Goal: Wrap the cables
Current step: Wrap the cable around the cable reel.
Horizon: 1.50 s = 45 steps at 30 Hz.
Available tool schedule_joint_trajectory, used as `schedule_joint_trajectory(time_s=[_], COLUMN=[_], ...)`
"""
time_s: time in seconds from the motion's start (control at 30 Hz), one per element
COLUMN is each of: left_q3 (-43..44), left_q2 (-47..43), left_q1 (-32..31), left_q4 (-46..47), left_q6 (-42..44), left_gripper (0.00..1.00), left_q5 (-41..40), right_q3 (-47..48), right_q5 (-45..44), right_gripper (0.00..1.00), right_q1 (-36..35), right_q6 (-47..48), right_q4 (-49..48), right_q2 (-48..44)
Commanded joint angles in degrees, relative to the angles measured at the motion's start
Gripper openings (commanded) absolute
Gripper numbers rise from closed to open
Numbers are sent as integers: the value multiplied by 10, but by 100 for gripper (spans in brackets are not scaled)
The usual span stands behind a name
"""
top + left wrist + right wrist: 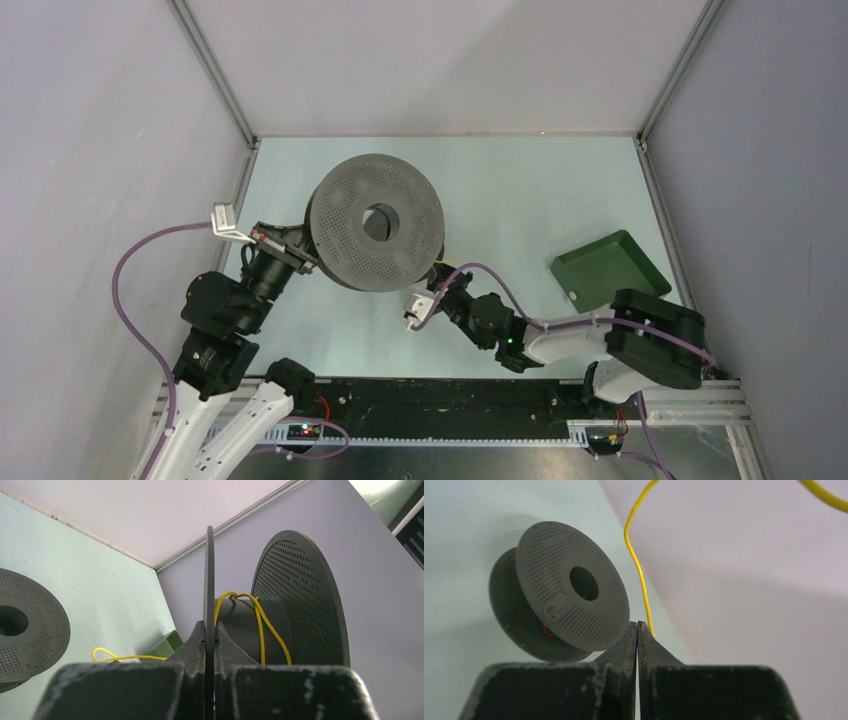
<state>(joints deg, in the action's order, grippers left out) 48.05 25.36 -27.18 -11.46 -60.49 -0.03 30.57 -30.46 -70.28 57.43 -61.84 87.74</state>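
Two grips held: the left gripper [210, 630] clamped the spool [300, 595] by its flange to steady it; the right gripper [637, 627], jaws together, apparently pinched the cable [636, 565] for winding.

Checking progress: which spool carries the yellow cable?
The spool pinched in the left gripper: yellow cable loops over its core. The other spool shows only some red cable.

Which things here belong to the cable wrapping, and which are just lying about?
Job: yellow cable, partly wound on the spool clamped in the left end effector; red cable, a glimpse on the other spool.
Lying about: green tray.
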Motion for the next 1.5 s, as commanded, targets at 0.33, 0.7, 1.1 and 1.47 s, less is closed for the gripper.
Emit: schedule_joint_trajectory(time_s=[0.33,0.7,1.1,1.47], left_q3=[1,-4,-6,0], left_q2=[-19,-29,-26,-27], left_q1=[4,4,3,3], left_q4=[48,46,45,46], left_q6=[-38,-50,-52,-47], left_gripper=[0,0,0,0], left_q5=[-60,-71,-71,-71], right_q3=[-23,32,80,119], right_q5=[247,125,75,78], right_gripper=[48,55,54,55], right_q1=[48,27,11,42], right_q6=[-153,-51,38,68], right_q4=[229,178,87,118], right_q2=[-209,-121,-46,8])
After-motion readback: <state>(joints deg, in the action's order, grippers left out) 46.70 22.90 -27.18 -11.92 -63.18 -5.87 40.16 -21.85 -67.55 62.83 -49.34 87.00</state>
